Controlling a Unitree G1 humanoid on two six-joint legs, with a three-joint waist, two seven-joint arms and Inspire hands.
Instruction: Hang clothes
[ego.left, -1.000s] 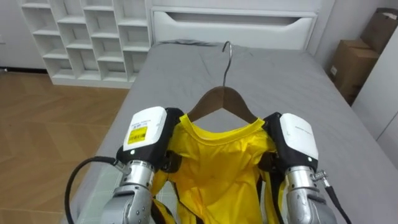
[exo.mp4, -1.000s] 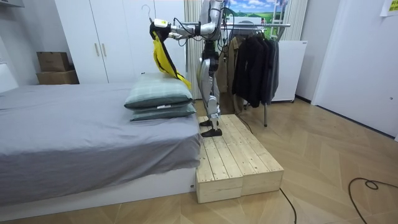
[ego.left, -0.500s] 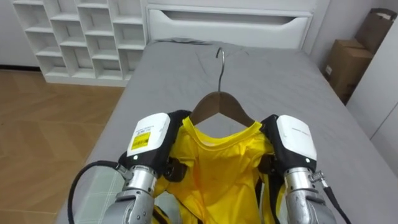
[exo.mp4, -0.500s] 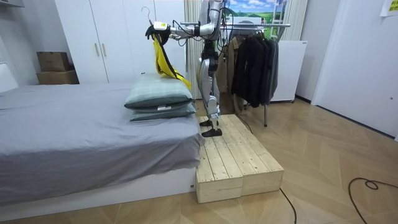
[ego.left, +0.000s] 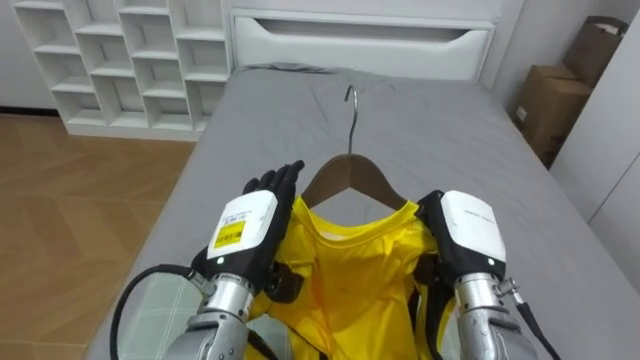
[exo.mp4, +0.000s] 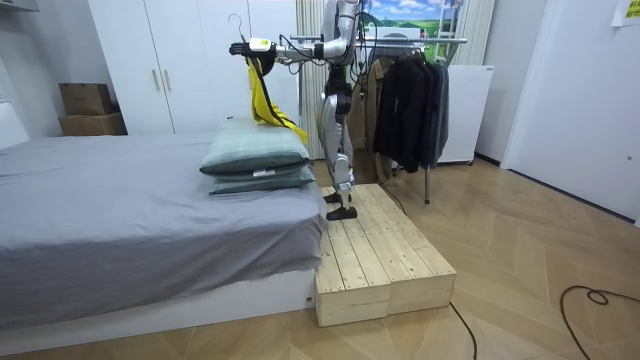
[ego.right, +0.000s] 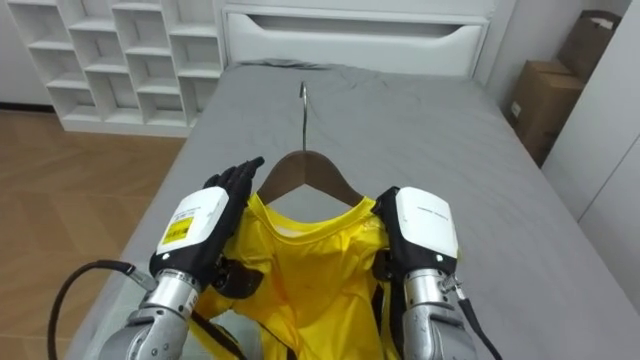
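1. A yellow shirt (ego.left: 350, 270) is shown draped on a wooden hanger (ego.left: 345, 175), raised between both robot hands.
2. The left robot hand (ego.left: 250, 225) is spread straight beside the hanger's shoulder. The right robot hand (ego.left: 468, 232) is closed on the hanger's right end.
3. Over the bed (ego.left: 450, 130), the hanger may be tipped by one-sided support, and the shirt shed.

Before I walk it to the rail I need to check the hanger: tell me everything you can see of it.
The hanger is dark brown wood with a thin metal hook standing upright at its middle. Its arched top is bare; both arms run under the collar of the yellow shirt draped on it. It sits roughly level above the grey bed, between the left robot hand, whose fingers reach straight beside its left arm, and the right robot hand at its right end.
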